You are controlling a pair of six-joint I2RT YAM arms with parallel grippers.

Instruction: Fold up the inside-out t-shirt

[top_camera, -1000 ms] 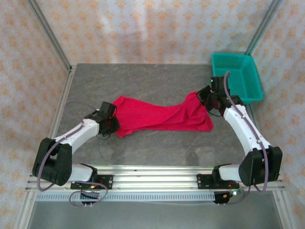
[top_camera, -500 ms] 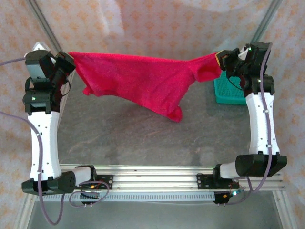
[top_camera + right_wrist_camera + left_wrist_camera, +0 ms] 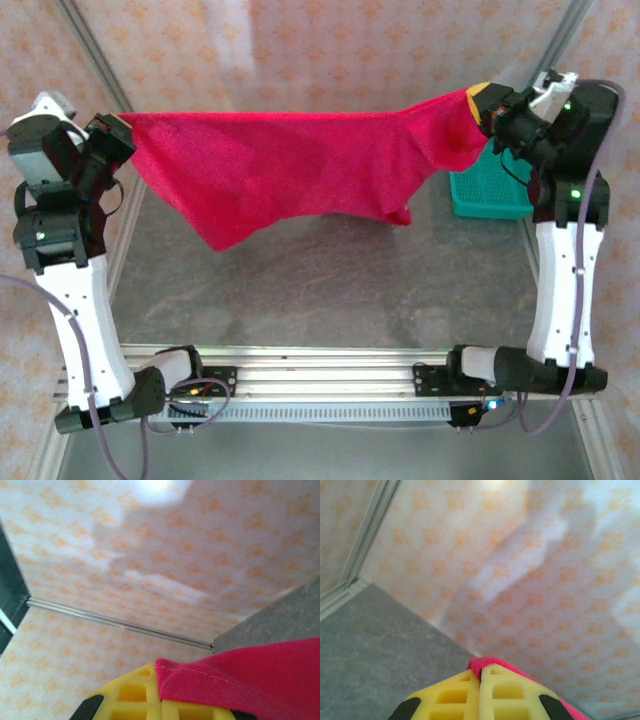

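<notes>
Now the t-shirt (image 3: 290, 165) hangs stretched between both grippers, high over the table (image 3: 300, 290).
Top view: the red cloth spans leftward from the teal basket (image 3: 490, 195), one loose point drooping well left of it. The left gripper (image 3: 118, 135) is pinched tight on the end farthest from the basket, and the right gripper (image 3: 485, 105) is clamped on the end above it. Left wrist view: yellow fingers (image 3: 455, 695) pressed together, a sliver of red at their tips. Right wrist view: yellow fingers (image 3: 132, 692) closed on a stitched hem. This looks like the spreading step before folding. Next, both ends need lowering together, kept taut, to lay the shirt flat left of the basket.
</notes>
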